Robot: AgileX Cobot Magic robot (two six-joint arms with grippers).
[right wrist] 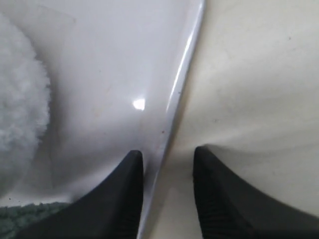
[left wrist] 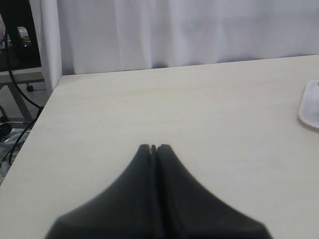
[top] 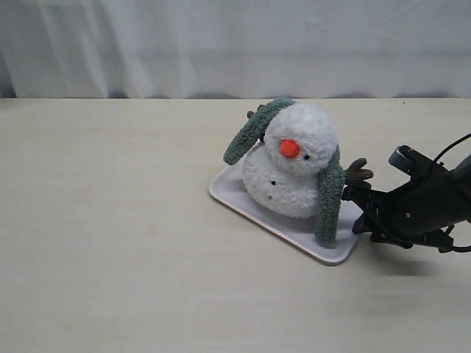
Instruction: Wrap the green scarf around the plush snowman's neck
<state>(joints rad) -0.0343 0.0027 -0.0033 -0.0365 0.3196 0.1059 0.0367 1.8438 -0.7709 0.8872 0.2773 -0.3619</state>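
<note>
The plush snowman [top: 294, 173] sits on a white tray [top: 243, 200], leaning slightly, its orange nose facing forward. The green scarf [top: 329, 195] runs behind its head; one end hangs down its left side [top: 246, 138], the other down its right side onto the tray. My right gripper [top: 357, 209] is low at the tray's right end, just beside the brown twig arm [top: 359, 173]. In the right wrist view it [right wrist: 168, 152] is open, one finger over the tray and one over the table, with the rim [right wrist: 184, 74] between them. White fluff [right wrist: 20, 99] and scarf [right wrist: 30, 214] show beside it. My left gripper [left wrist: 153, 147] is shut and empty.
The pale wooden table [top: 110, 243] stretches left of and in front of the tray. A white curtain [top: 221, 44] hangs behind the far edge. In the left wrist view a tray corner [left wrist: 311, 104] shows far off, and the table's edge has cables and a stand [left wrist: 15, 89] beyond it.
</note>
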